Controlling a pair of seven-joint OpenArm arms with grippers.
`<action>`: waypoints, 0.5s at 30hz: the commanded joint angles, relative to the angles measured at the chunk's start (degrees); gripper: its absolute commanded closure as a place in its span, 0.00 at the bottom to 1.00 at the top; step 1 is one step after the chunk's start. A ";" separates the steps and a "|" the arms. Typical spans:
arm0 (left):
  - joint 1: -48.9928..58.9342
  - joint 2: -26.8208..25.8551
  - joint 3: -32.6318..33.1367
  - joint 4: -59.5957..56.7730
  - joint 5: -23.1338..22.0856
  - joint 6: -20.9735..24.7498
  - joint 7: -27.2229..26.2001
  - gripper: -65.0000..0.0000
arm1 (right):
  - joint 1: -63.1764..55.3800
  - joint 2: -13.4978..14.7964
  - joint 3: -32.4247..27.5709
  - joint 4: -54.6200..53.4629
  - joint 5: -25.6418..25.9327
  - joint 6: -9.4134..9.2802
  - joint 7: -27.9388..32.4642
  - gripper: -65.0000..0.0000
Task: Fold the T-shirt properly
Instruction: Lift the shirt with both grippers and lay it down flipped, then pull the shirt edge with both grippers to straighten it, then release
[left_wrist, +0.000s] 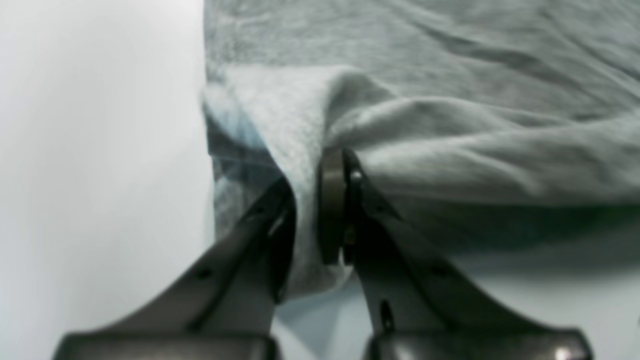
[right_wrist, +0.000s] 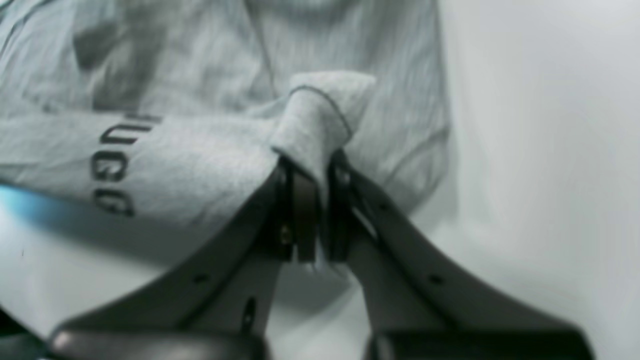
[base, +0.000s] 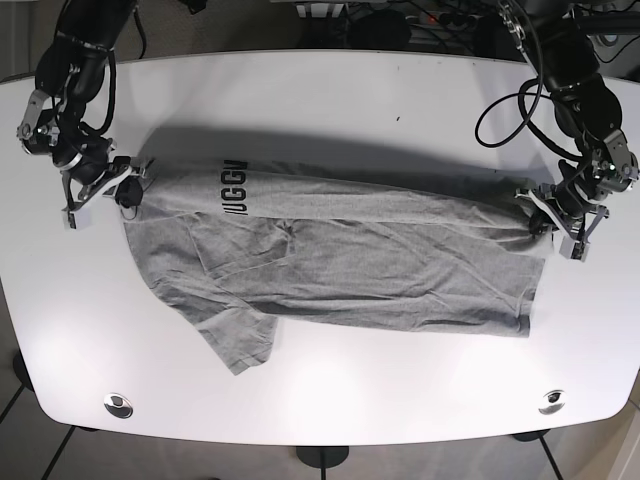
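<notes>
white table (base: 400, 90), black cables (base: 500, 115)

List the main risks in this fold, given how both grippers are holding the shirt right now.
1. The left gripper and right gripper each pinch only a small bunch of the T-shirt; fabric may slip out if the lift is uneven.
2. The sleeve lies loose toward the table's near edge and may drag or tuck crookedly.
3. Wrinkles across the body may get folded in as creases.
</notes>
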 joint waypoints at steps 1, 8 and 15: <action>2.74 -0.99 -2.07 5.27 -0.47 -0.03 -0.42 1.00 | -2.73 1.14 0.39 4.93 2.71 0.30 1.39 0.97; 10.83 1.12 -7.44 13.44 -0.74 -0.03 2.39 1.00 | -11.97 0.61 0.48 11.88 2.71 0.30 1.39 0.97; 17.16 1.21 -10.43 13.27 -0.38 -0.03 2.39 1.00 | -19.88 0.61 3.47 12.06 2.71 0.92 1.39 0.97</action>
